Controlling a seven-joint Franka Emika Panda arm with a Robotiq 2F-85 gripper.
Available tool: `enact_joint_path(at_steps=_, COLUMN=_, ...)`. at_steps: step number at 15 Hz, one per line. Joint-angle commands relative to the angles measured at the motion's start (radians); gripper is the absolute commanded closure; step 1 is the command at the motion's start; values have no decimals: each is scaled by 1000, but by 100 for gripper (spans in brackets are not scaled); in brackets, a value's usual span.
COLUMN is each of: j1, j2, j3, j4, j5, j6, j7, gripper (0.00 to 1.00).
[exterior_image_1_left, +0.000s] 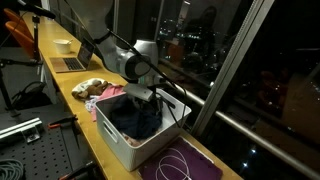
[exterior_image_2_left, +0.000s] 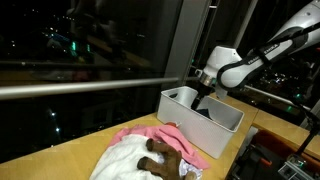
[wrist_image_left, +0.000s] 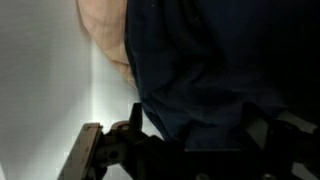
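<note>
Gripper (exterior_image_1_left: 145, 97) jaws spread wide, holding nothing; dark cloth (exterior_image_1_left: 133, 118) at 1 o'clock just beneath, inside white bin (exterior_image_1_left: 122, 148)

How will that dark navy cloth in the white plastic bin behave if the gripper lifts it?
Probably floppy: the dark navy cloth lies crumpled in folds in the white plastic bin, so it should sag and drape from the gripper. Likely light for its bulk, being loosely heaped. A pinch may catch only one fold, leaving the rest trailing.
</note>
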Motion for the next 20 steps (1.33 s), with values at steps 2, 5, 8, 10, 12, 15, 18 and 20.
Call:
enact_joint_path(at_steps=2, j1=-32, j2=67, j3=-30, j4=6, j5=-2, j6=36, j7=-11, gripper=0)
enact_joint_path(at_steps=5, j1=-60, j2=132, j3=-48, j4=-5, j5=3, j6=67, j7=-6, gripper=0)
enact_joint_path(at_steps=8, j1=-79, j2=212, j3=-47, j4=0, j5=16, j6=103, j7=2, gripper=0)
enact_joint_path(at_steps=10, j1=-82, j2=252, j3=-35, j4=7, j5=32, j6=130, j7=5, gripper=0)
enact_joint_path(at_steps=12, j1=-75, j2=262, j3=-29, j4=10, j5=41, j6=135, j7=8, gripper=6)
enact_joint_path(at_steps=15, j1=-75, j2=251, j3=-19, j4=4, j5=53, j6=133, j7=12, gripper=40)
enact_joint_path(at_steps=18, j1=-72, j2=221, j3=-22, j4=-8, j5=59, j6=127, j7=10, gripper=60)
enact_joint_path(at_steps=20, j1=-77, j2=204, j3=-21, j4=-7, j5=67, j6=113, j7=9, gripper=74)
